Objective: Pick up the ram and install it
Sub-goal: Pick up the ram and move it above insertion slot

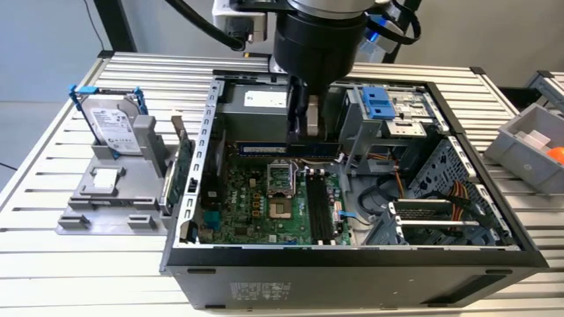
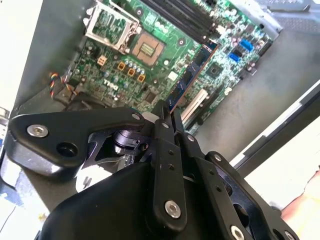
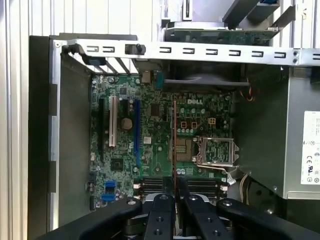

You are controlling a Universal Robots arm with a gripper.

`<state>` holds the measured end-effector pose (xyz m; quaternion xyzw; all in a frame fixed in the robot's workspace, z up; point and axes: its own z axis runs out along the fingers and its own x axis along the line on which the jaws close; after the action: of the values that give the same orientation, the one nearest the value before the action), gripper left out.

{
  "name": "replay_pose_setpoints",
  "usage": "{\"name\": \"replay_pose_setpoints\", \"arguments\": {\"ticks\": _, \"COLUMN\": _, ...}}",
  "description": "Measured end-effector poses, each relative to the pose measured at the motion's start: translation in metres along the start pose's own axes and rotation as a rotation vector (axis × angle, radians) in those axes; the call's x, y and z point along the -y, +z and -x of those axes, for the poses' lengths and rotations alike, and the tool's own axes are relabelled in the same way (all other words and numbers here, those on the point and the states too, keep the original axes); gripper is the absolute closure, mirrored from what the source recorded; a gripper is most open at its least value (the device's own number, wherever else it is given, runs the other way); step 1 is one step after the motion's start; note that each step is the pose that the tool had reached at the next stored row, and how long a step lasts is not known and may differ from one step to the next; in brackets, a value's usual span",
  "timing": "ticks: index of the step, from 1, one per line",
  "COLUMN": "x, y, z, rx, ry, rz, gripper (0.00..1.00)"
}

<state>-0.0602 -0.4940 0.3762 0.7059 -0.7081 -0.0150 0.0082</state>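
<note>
Bluish and thin, the ram [image 1: 260,150] hangs on edge inside the open case [image 1: 352,281] on the slatted desk [image 1: 53,264]. The gripper [image 1: 308,132] has its black fingers [image 3: 161,212] drawn narrow and clamped on the stick's upper edge. In both wrist views the ram runs straight out from the fingertips over the green board [image 3: 150,150], beside the socket [image 3: 215,150] and crosswise to the black slots [image 1: 319,208]

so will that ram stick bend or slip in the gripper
Probably stiff: the ram juts straight from the gripper with no visible sag. Likely light, since it looks very thin edge-on in the first wrist view. Could pivot or crack if pushed crooked, as the grip covers only a short part.
</note>
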Motion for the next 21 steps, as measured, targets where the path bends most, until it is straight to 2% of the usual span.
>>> {"name": "replay_pose_setpoints", "arguments": {"ticks": 9, "x": 0.0243, "y": -0.0008, "z": 0.0001, "rx": 0.0000, "ry": 0.000, "rz": 0.0014, "gripper": 1.00}}
{"name": "replay_pose_setpoints", "arguments": {"ticks": 21, "x": 0.0512, "y": -0.0017, "z": 0.0001, "rx": 0.0001, "ry": 0.000, "rz": 0.0028, "gripper": 1.00}}
